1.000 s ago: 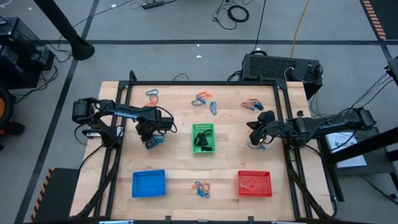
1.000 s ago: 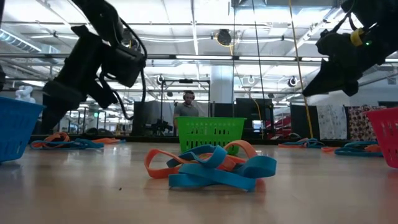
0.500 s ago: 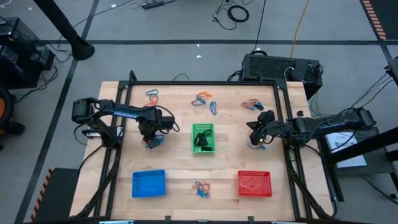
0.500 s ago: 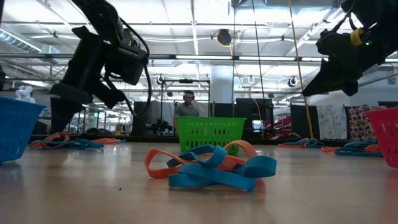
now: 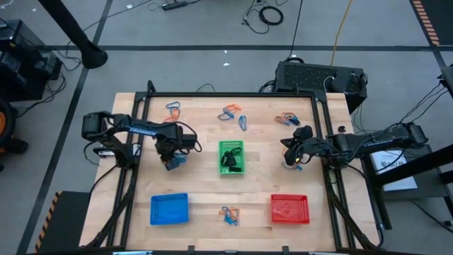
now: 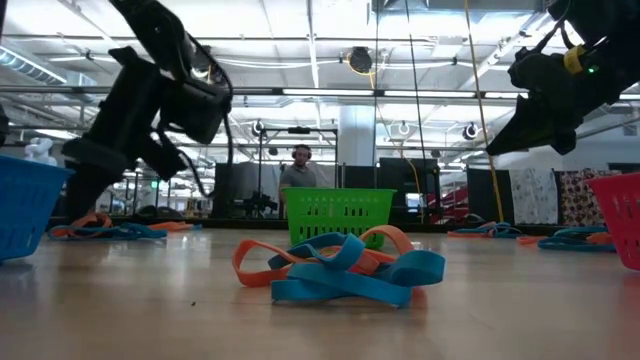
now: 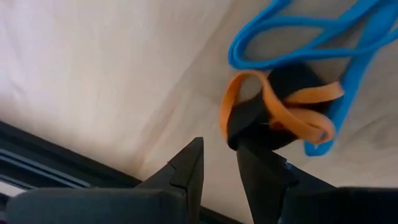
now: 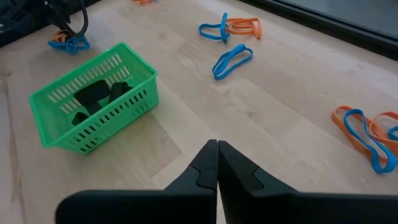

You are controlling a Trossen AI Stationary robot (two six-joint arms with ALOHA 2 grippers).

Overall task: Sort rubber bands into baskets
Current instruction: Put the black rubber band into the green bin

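My left gripper (image 5: 170, 163) (image 7: 219, 146) points steeply down over a small heap of rubber bands (image 5: 175, 160) left of the green basket (image 5: 231, 156). Its fingers stand a little apart with bare wood between them. Just ahead of them lie a black band (image 7: 283, 93), an orange band (image 7: 292, 121) and a blue band (image 7: 292, 34). My right gripper (image 5: 289, 161) (image 8: 217, 144) is shut and hangs above the table right of the green basket, which holds black bands (image 8: 96, 96). The blue basket (image 5: 170, 209) and the red basket (image 5: 290, 209) stand near the front edge. My left gripper has one fingertip (image 7: 244, 152) right at the edge of the black band (image 7: 247, 121). Whether it touches the band I cannot tell. Nothing is between the fingers.
More heaps of orange and blue bands lie at the far left (image 5: 173, 108), far middle (image 5: 230, 112), far right (image 5: 287, 118) and at the front between the blue and red baskets (image 5: 228, 214) (image 6: 340, 268). A black metal frame (image 5: 148, 95) borders the table.
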